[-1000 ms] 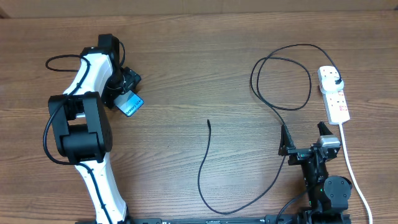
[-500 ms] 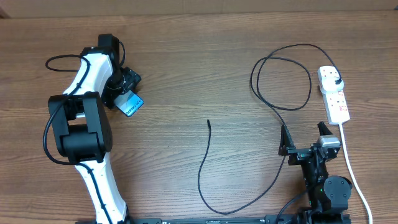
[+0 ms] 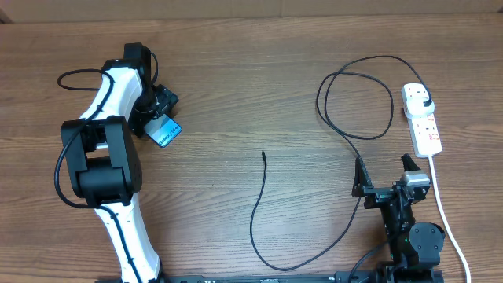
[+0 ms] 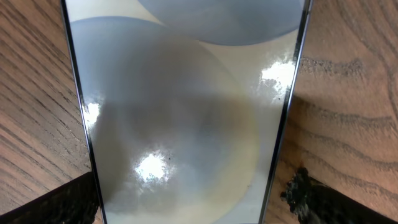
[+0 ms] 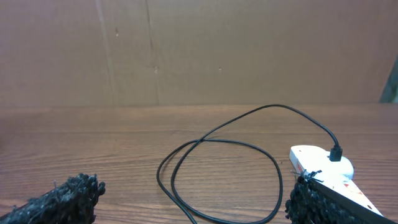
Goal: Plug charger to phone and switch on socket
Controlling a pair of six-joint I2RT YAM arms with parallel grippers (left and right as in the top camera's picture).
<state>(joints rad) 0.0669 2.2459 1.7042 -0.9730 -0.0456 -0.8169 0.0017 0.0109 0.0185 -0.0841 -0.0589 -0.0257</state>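
Overhead, surroundings: a brown wooden desk. The socket's thick white cord trails toward the near edge, beside the right arm's base.
Overhead, phone: far left, blue screen up, its far end hidden under the left arm's wrist.
Overhead, charger: the loose tip lies mid-desk, well apart from the phone. The cable sags to the near edge, climbs past the right arm, loops once, and ends at a black plug seated in the socket at the far right.
Overhead, left arm: stretched away from its base and bent down over the phone. The left fingers are mostly hidden here.
Overhead, right arm: folded low near its base. The right fingers are spread wide and hold nothing. The cable runs just beside the left one.
Overhead, count: two arms, one phone, one charger, one socket.

Left wrist, phone: fills the view, its screen grey and cream with glare spots, with desk on both sides.
Left wrist, left fingers: spread, one at each long edge of the phone. Whether they touch it cannot be told.

Right wrist, surroundings: a cardboard-brown wall behind the desk.
Right wrist, charger: one loop lies ahead and an arc rises to the plug in the socket at the right.
Right wrist, right fingers: wide apart and low in the view, nothing between them but desk and cable.
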